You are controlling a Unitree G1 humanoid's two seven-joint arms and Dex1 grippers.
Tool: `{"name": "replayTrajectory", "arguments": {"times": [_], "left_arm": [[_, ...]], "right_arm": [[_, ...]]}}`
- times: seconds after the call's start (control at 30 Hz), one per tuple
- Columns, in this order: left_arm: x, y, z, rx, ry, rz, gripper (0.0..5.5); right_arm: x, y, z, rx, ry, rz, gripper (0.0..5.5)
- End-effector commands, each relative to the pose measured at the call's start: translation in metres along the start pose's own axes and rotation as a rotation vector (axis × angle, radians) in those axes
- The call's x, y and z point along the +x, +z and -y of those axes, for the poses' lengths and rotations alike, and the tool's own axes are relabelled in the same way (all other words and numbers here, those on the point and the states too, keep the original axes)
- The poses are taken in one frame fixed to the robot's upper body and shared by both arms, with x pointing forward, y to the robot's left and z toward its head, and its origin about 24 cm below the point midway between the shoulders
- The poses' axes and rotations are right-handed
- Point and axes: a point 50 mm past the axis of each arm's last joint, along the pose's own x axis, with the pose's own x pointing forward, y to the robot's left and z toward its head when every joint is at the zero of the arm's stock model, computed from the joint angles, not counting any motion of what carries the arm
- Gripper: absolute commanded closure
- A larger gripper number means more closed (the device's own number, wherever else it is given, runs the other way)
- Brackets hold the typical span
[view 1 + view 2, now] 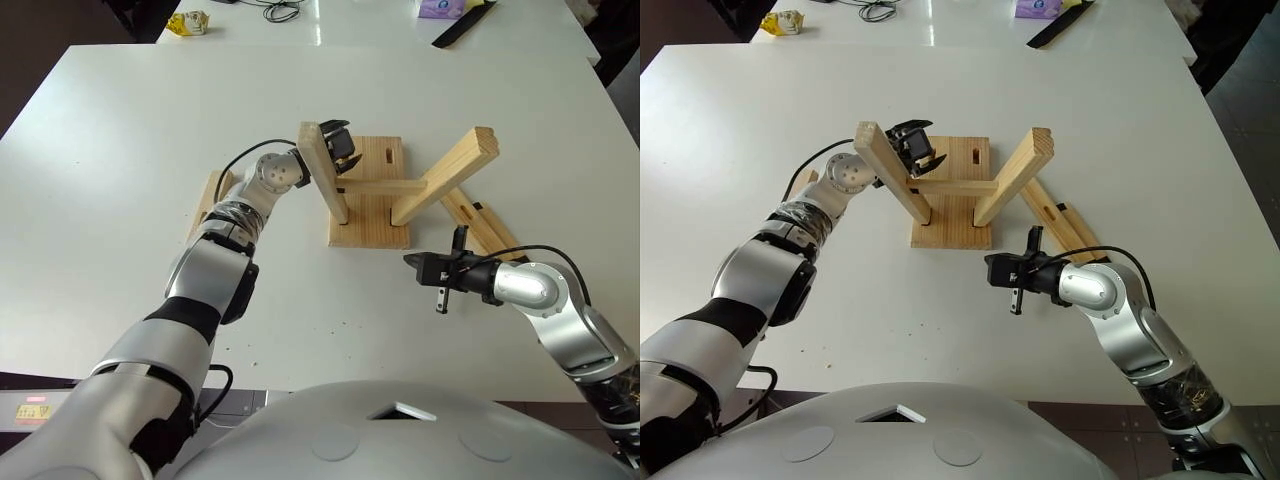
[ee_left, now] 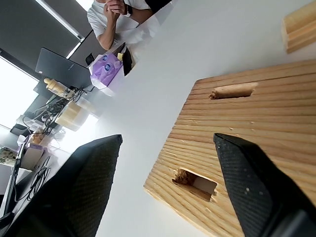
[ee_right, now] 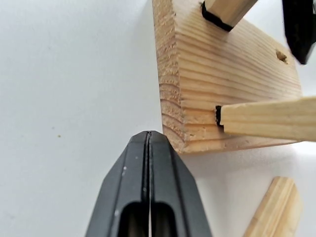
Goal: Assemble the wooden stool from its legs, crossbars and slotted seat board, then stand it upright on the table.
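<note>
See slotted seat board [image 1: 368,232] lying flat on the white surface [image 1: 130,130], just above centre frame. Count two legs standing in it, both tilted: left-hand leg [image 1: 322,172] leaning toward upper left, right-hand leg [image 1: 448,172] leaning toward upper right. Note crossbar [image 1: 385,186] running level between them, touching both.

Find left gripper [image 1: 342,147] just beside the top of the left-hand leg, on its right side, with jaws spread wide and nothing between them. In the left wrist view, see two empty slots [image 2: 232,91] of the board past the black fingers [image 2: 247,182].

Find right gripper [image 1: 410,261] low and right of centre, just beside the board's lower right corner, with jaws pressed fully together and gripping nothing.

Log loose wooden bars [image 1: 480,225] on the surface right of the board, behind the right-hand leg. Log another wooden piece [image 1: 212,192] left of the board, partly hidden by the left arm. Spot purple packet [image 1: 440,8] at top edge.
</note>
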Motion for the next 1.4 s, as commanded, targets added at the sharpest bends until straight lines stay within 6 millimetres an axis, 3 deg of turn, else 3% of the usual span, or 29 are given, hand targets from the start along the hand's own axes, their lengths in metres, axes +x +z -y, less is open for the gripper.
{"name": "replayTrajectory", "arguments": {"times": [0.03,0.2,0.5,0.73,1.1,1.4], "left_arm": [[-0.009,-0.019,0.022,0.086,-0.121,-0.063,2.06],[-0.029,-0.046,0.045,0.14,-0.223,-0.135,2.06],[-0.054,-0.061,0.044,0.121,-0.244,-0.131,2.06],[-0.06,-0.057,0.047,0.062,-0.242,-0.054,2.06],[-0.076,-0.063,0.052,0.007,-0.263,-0.041,2.06],[-0.078,-0.057,0.046,-0.007,-0.267,-0.017,2.06]], "right_arm": [[0.002,0.004,-0.002,0.003,0.012,0.012,5.5],[0.003,0.004,-0.002,0.001,0.002,0.008,5.5],[0.01,-0.001,0.006,0.032,-0.087,-0.005,5.5],[0.019,-0.002,0.012,0.054,-0.172,-0.012,5.5],[0.029,-0.021,0.026,0.124,-0.298,-0.072,5.5],[0.044,-0.028,0.043,0.175,-0.373,-0.061,5.5]]}}
